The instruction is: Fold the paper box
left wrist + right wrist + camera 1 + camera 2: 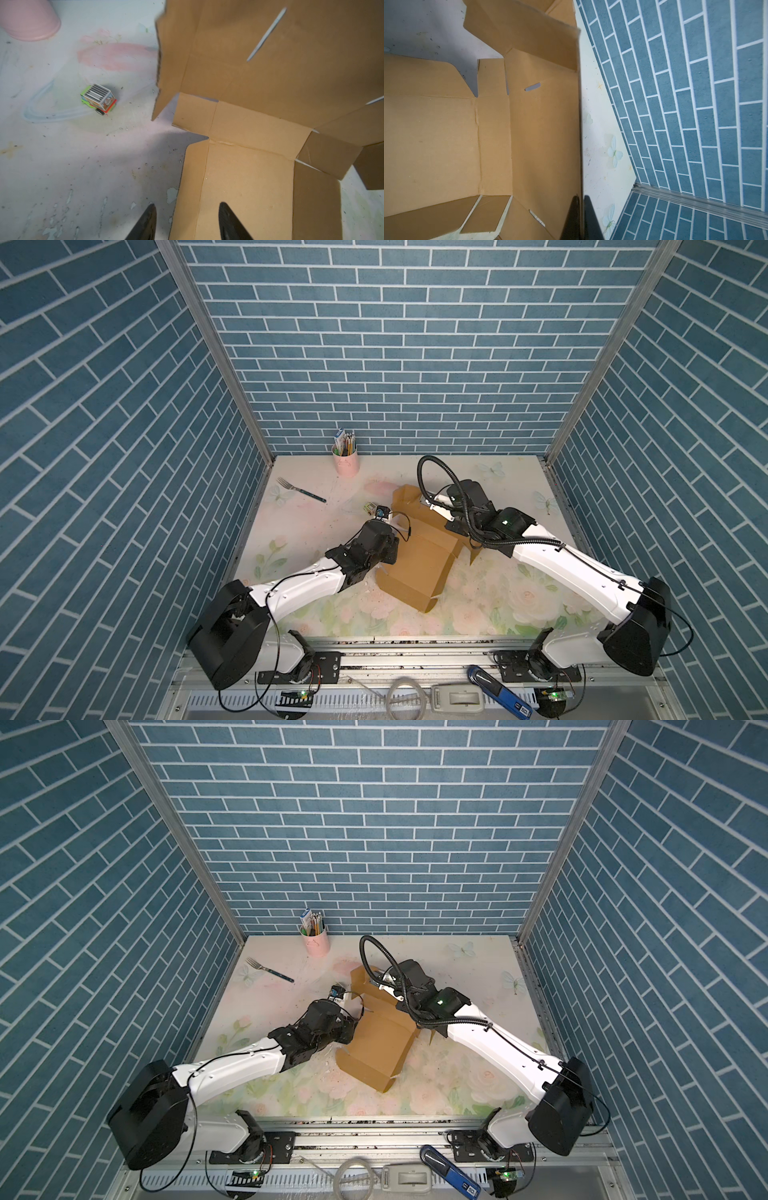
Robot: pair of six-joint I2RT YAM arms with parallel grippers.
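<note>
**Far Wall Up, Side Flap Next**

Found the paper box (415, 568) in the middle of the floral table (519, 489), between the two arms and well apart from the pink cup (345, 462) and the fork (300, 490).

Clamped on it with the right gripper (580, 199), fingers pressed together on the thin top edge of the far panel, which was tilted steeply off the table. Looked like a hold meant to stand that wall along its crease and stop it dropping flat.

Had the left gripper (187, 204) low at the box's left side, fingers spread. One over bare table, one over cardboard, the long side flap's edge between them, and neither visibly touching it. Read as a straddle, ready to nip that flap and raise it.

Showed plain brown kraft, unprinted, inside face up. Sharp creases, narrow slots cut in the raised panel, small corner tabs splayed loose. Counted only the far wall properly up, with the side flaps barely lifted. Judged the fold at an early stage.

Spotted a small green toy (98, 99) on the table beside the left flap, near enough to get nudged if the sheet slid.
</note>
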